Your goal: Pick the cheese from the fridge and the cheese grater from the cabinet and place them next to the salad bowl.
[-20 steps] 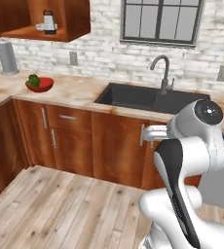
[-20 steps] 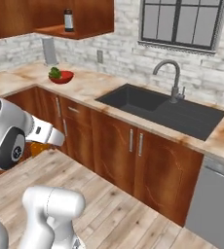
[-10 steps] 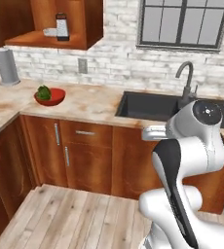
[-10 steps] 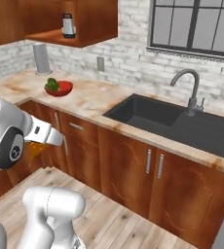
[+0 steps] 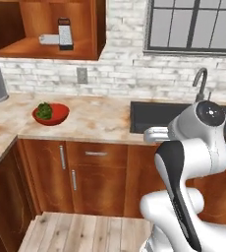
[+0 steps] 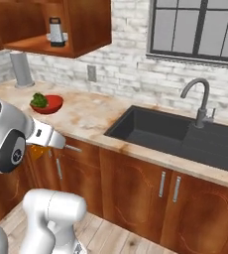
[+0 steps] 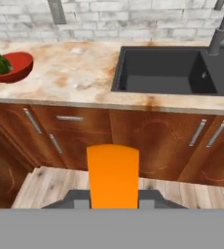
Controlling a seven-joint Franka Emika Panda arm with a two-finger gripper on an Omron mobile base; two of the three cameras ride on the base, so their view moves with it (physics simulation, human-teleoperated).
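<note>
You have the cheese (image 7: 113,176) in the pincer (image 7: 113,202), which is closed on it: in the hand view an orange block stands up between the two dark tips, low over the wooden floor in front of the base cabinets. In the right base view a sliver of orange shows under the arm's white wrist. The cheese looks small, light and fairly firm, but probably soft enough to dent, so a moderate squeeze on its flat sides should suit it. The salad bowl (image 5: 51,113), red with green leaves, sits on the worktop (image 5: 102,123) towards its left end, near the inner corner and well apart from the dark sink (image 6: 180,137) on the right. The cheese grater (image 5: 65,34) stands upright on the open shelf of the cabinet (image 5: 48,29), above the bowl, just beside a white tray (image 5: 47,39). The grater is likely stiff, light metal with slick walls; its black loop handle on top looks like the surest place to take hold, or across its narrower upper body.
</note>
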